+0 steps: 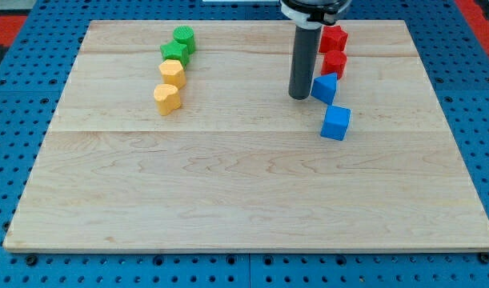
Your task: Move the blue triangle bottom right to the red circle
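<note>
Blue triangle block (325, 87) sits just below the red circle block (334, 63), and the dark rod's tip (298, 97), holding nothing, touches its left side, probably to push it rightwards.

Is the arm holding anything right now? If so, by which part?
Nothing held; there is no pincer. My tip sits against the left side of the blue triangle, below the red blocks.
</note>
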You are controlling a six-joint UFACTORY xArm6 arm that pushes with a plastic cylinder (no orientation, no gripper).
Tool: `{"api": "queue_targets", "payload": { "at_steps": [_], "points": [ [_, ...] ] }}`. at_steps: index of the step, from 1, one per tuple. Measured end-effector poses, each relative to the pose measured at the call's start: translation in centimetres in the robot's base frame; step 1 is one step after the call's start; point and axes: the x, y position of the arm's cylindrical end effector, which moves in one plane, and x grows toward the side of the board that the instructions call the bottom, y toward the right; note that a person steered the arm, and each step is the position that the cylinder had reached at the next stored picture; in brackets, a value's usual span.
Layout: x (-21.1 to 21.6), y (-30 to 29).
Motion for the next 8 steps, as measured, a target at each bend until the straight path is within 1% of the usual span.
{"api": "queue_targets", "payload": {
  "at_steps": [2, 3, 5, 6, 7, 8],
  "points": [
    [-0.6, 1.6],
    [-0.6, 4.1],
    [-2.5, 6.9],
    [-1.8, 5.1],
    [0.7, 7.6],
    [0.7, 9.3]
  ]
}}
